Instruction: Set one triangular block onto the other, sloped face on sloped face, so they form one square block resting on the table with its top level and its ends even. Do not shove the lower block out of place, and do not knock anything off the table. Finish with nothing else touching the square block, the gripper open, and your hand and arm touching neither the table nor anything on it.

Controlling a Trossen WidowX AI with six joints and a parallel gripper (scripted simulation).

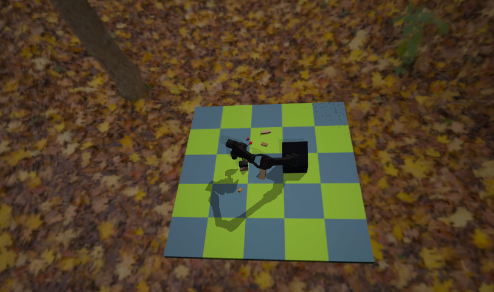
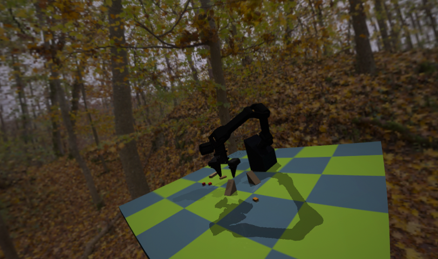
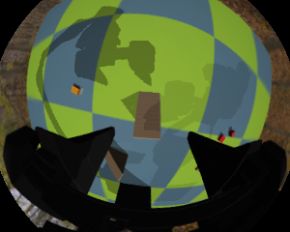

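Worktop: a square board checkered in lime green and slate blue.
Surroundings: autumn woodland, yellow and brown leaves on the ground, tree trunks behind.
Hand: the hand is spread wide, pointing down, with nothing between its fingers; its tips look clear of the blocks.
Outer triangular block: the brown wedge rests on the worktop beneath the hand, apart from its mate; its longer visible side runs up and down the wrist view.
Inner triangular block: the second wedge sits nearer the arm's base; its sloped face tilts toward the exterior view's lower right.
Small orange block: this piece lies near both wedges.
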